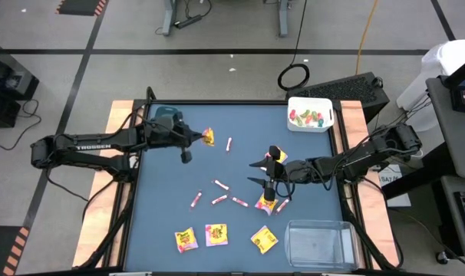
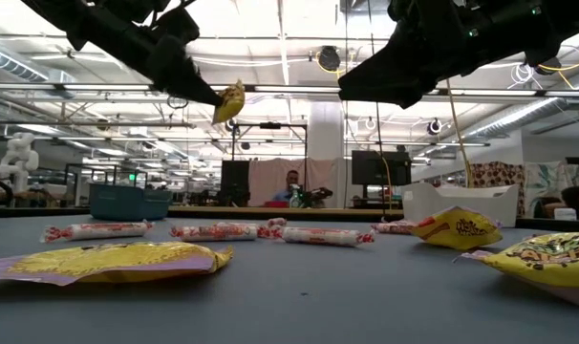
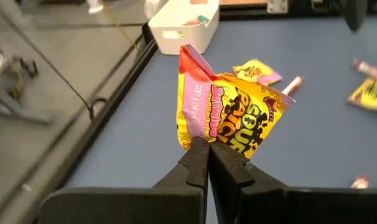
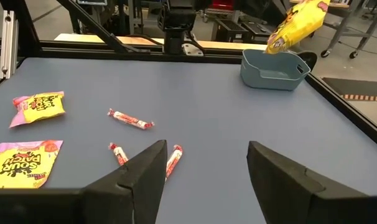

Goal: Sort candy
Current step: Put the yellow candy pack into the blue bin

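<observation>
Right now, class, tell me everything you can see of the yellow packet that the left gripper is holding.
The yellow packet is a small, crinkled, glossy wrapper with a pink panel and dark lettering. It hangs in the air above the blue table, clear of it, pinched at one edge by the shut left gripper. In the right wrist view it hangs near the teal bin. Nothing else touches it.

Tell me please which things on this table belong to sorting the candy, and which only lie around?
Belong to the job:
- yellow packet pinched in the shut left gripper, lifted above the table
- yellow packets on the table
- pink-white sticks
- teal bin, white bin, clear bin
- open right gripper, empty

Lying about:
- cable loop on the floor
</observation>
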Robot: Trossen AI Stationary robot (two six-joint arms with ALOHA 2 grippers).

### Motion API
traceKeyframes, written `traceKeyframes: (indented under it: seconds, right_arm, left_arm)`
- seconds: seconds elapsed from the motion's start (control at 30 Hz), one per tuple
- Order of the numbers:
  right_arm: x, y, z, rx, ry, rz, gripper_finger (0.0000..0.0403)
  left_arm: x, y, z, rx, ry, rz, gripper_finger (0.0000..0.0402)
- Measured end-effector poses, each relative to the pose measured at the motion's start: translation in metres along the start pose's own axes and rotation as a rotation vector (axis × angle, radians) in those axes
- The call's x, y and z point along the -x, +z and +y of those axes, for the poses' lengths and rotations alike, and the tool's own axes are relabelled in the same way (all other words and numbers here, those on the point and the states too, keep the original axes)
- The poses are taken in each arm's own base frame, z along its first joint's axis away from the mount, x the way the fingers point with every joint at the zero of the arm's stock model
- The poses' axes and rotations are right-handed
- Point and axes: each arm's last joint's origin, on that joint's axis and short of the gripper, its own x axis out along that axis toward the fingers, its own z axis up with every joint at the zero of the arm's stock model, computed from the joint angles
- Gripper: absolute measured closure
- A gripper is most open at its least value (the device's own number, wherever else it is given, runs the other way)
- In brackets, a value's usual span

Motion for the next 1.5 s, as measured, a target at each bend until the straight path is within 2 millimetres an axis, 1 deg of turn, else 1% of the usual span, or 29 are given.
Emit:
traceKeyframes:
  seconds: [0.1,0.2,0.4,0.53,0.63,0.87,1.0,1.1,1.23,1.4,1.5]
  right_arm:
    - [0.0,0.0,0.0,0.0,-0.001,0.0,0.019]
    - [0.0,0.0,0.0,0.0,-0.004,0.0,0.019]
    - [0.0,0.0,0.0,-0.004,-0.004,0.0,0.019]
    - [0.0,0.0,0.0,-0.016,-0.005,0.0,0.019]
    - [0.0,0.0,0.0,-0.017,-0.005,-0.001,0.019]
    - [0.0,0.0,0.0,-0.019,-0.005,0.0,0.019]
    - [0.0,0.0,0.0,-0.027,-0.005,-0.001,0.019]
    - [0.0,0.0,0.0,-0.035,-0.005,-0.001,0.019]
    - [0.0,0.0,0.0,-0.038,-0.005,-0.001,0.019]
    - [0.0,0.0,0.0,-0.034,-0.005,-0.003,0.019]
    - [0.0,0.0,0.0,-0.035,-0.005,-0.003,0.019]
  left_arm:
    - [0.0,-0.001,0.0,-0.104,0.002,0.013,0.0391]
    - [0.0,-0.003,0.002,-0.1,0.07,0.042,0.0391]
    - [0.004,-0.021,0.008,0.069,0.334,0.243,0.0391]
    - [0.009,-0.039,0.015,0.187,0.411,0.407,0.0391]
    - [0.013,-0.048,0.023,0.314,0.485,0.471,0.0391]
    - [0.019,-0.059,0.051,0.488,0.659,0.49,0.0391]
    - [0.023,-0.064,0.066,0.711,0.835,0.428,0.0391]
    - [0.025,-0.067,0.073,0.742,0.871,0.428,0.0391]
    - [0.021,-0.07,0.076,0.755,0.888,0.439,0.0391]
    - [0.008,-0.075,0.08,0.785,0.904,0.44,0.0391]
    - [0.0,-0.082,0.08,0.81,0.924,0.481,0.0391]
